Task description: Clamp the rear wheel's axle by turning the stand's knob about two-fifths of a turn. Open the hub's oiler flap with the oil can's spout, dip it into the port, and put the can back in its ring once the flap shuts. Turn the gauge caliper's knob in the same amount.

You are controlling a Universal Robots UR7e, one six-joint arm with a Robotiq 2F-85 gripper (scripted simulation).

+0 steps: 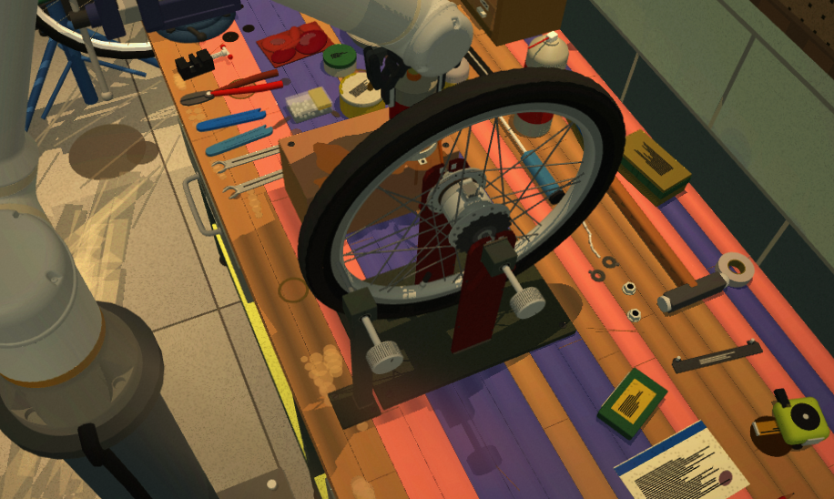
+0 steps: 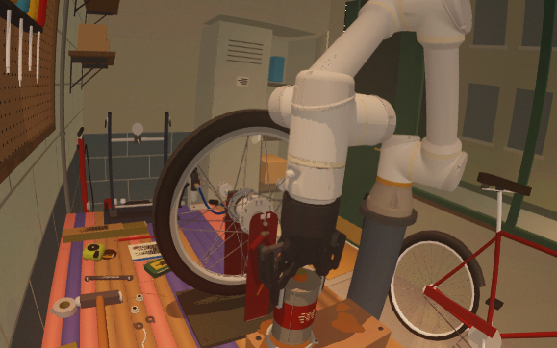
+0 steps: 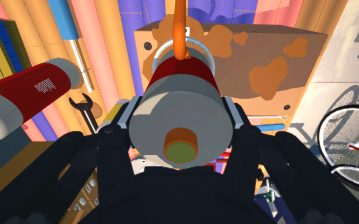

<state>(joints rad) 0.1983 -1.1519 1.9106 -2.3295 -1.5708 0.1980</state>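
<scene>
The oil can (image 3: 181,111) is mostly hidden from the side camera by the tyre and my wrist; it is grey with a red band and an orange spout (image 3: 179,30). It stands upright with its base at the metal ring (image 3: 183,53) on the stained wooden block (image 2: 348,327), behind the wheel (image 1: 463,186). The wheel sits in the red stand, its hub (image 1: 466,205) at the centre. The stand's knob (image 1: 527,303) and the caliper's knob (image 1: 383,358) face the bench's front. My gripper (image 2: 300,262) is closed around the can's upper body.
The workbench carries wrenches (image 1: 246,170), pliers, a second red can (image 3: 24,94) standing upright, a hammer (image 1: 693,296), nuts, a tape measure (image 1: 798,422) and boxes around the stand. A bicycle (image 2: 454,283) stands on the floor beside the arm's pedestal.
</scene>
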